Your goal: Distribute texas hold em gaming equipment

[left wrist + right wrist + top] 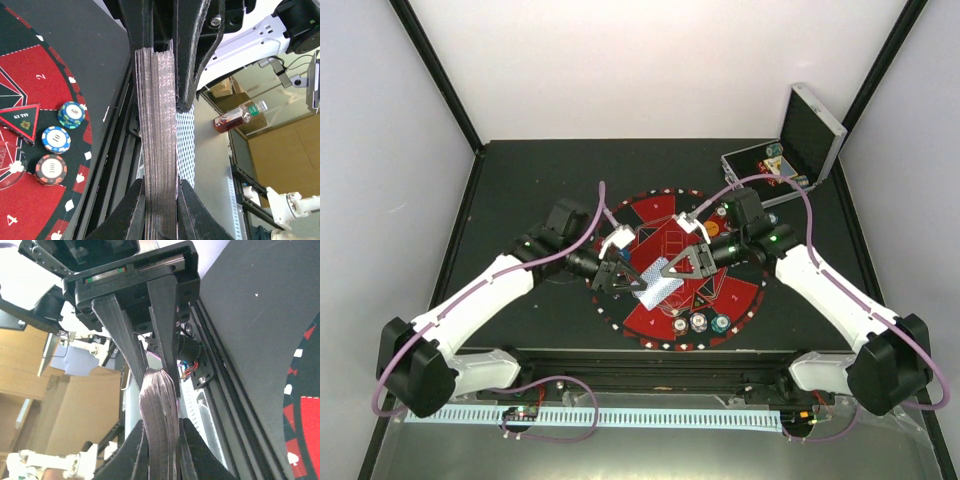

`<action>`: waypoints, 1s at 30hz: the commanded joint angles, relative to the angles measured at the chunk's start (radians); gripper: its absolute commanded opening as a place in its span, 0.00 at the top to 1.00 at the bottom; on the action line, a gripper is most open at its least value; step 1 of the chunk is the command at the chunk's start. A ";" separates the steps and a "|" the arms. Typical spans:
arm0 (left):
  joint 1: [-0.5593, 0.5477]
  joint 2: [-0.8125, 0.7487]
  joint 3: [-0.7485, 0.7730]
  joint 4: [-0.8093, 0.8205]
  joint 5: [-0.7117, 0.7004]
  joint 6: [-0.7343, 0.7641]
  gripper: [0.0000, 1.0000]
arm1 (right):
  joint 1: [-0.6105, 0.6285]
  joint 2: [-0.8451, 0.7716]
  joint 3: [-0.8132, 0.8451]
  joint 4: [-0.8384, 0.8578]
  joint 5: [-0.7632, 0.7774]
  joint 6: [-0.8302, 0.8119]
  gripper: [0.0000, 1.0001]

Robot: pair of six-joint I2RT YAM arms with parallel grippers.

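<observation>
Two robot arms met over the middle of a round red-and-black mat (pixel 650 212), sharing a single deck of cards (pixel 658 291) between them. The left gripper (pixel 628 280) reached in from the left and the right gripper (pixel 668 272) from the right, each taking one end of the deck, which hung clear of the mat and lay slantwise in the overhead view.

From the left wrist, the deck appeared edge-on as a tall, tightly layered stack. That arm's own two fingers were pressed against its sides at the near end, and the right arm's black fingers clamped the far end. The right wrist showed the same hold in reverse: its fingers pinched the deck from both sides, and the card edges bowed slightly outward between the two grips. Neither pair of jaws was spread; both were closed on the cards.

Below the deck, three small stacks of chips (pixel 56 139) sat in a short row on the mat near its edge closest to the arm bases: one teal, one blue and white, one red and dark. A black triangle marker (pixel 21 119) with a red border lay flat just beside them, farther in on the mat.

At the far right corner of the black table (pixel 520 200), a silver metal case (pixel 812 135) stood with its lid raised, and spare chips (pixel 774 158) rested in its tray.
</observation>
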 commanded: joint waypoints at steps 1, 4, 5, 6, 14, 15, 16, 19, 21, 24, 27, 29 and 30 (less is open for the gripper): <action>-0.001 0.010 0.052 -0.011 0.020 0.037 0.98 | 0.009 0.005 -0.013 0.000 -0.051 -0.028 0.98; 0.000 0.017 0.055 -0.024 -0.030 0.047 0.63 | 0.009 0.005 -0.037 0.085 -0.019 0.053 0.99; 0.001 0.020 0.059 -0.038 -0.072 0.057 0.39 | 0.008 0.007 -0.046 0.115 0.006 0.089 0.99; 0.002 0.018 0.067 -0.060 -0.125 0.076 0.22 | 0.008 0.010 -0.054 0.146 0.037 0.129 0.99; -0.048 -0.140 0.030 0.023 -0.689 0.212 0.01 | 0.008 0.065 -0.182 0.450 0.214 0.478 0.99; -0.061 -0.164 0.003 0.064 -0.719 0.238 0.01 | 0.009 0.069 -0.197 0.496 0.211 0.509 0.99; -0.071 -0.185 -0.024 0.099 -0.728 0.266 0.01 | 0.010 0.072 -0.205 0.523 0.208 0.531 0.99; -0.083 -0.220 -0.076 0.163 -0.706 0.311 0.01 | 0.015 0.075 -0.197 0.538 0.209 0.529 0.99; -0.085 -0.216 -0.087 0.177 -0.680 0.319 0.01 | 0.018 0.077 -0.187 0.542 0.208 0.530 0.99; -0.096 -0.196 -0.089 0.193 -0.663 0.322 0.01 | 0.021 0.089 -0.171 0.543 0.208 0.536 0.99; -0.117 -0.174 -0.088 0.193 -0.681 0.339 0.01 | 0.029 0.103 -0.163 0.571 0.217 0.562 0.99; -0.136 -0.162 -0.085 0.195 -0.701 0.352 0.01 | 0.036 0.108 -0.159 0.595 0.232 0.586 0.99; -0.142 -0.157 -0.083 0.194 -0.708 0.359 0.01 | 0.040 0.111 -0.158 0.607 0.238 0.597 0.99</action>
